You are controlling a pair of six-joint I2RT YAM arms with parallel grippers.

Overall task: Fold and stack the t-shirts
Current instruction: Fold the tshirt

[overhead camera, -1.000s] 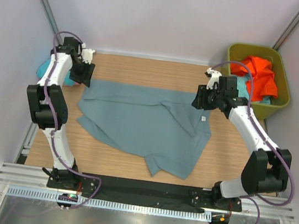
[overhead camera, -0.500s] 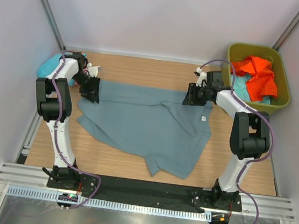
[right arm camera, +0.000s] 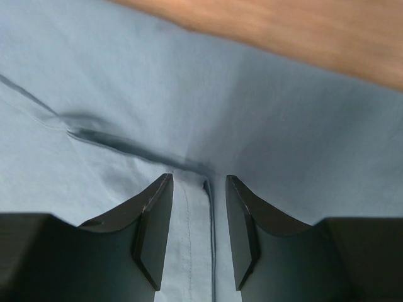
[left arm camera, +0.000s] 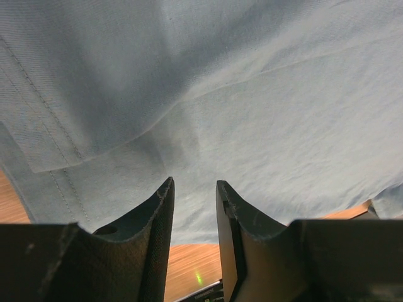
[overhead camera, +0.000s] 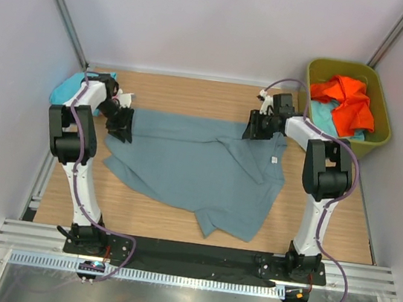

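from the top view, the grey-blue t-shirt [overhead camera: 191, 168] is lying spread but rumpled across the middle of the desk [overhead camera: 195, 90], its white label [overhead camera: 274, 160] showing near the right edge; the left tool [overhead camera: 123, 131] is poised at the shirt's far left corner and the right tool [overhead camera: 254, 127] at its far right corner; an orange t-shirt [overhead camera: 347, 100] is sitting bunched in the green tub [overhead camera: 380, 135], and a turquoise t-shirt [overhead camera: 66, 91] is lying at the desk's far left edge; in the left wrist view, the fingers are standing narrowly apart over the cloth, gripping nothing; in the right wrist view, the fingers are standing a little wider, straddling a stitched hem [right arm camera: 192, 220], nothing pinched yet; the shirt is looking light, limp and quick to crease, so taking hold at the two far corners, on the doubled hem, is probably offering the surest grip.
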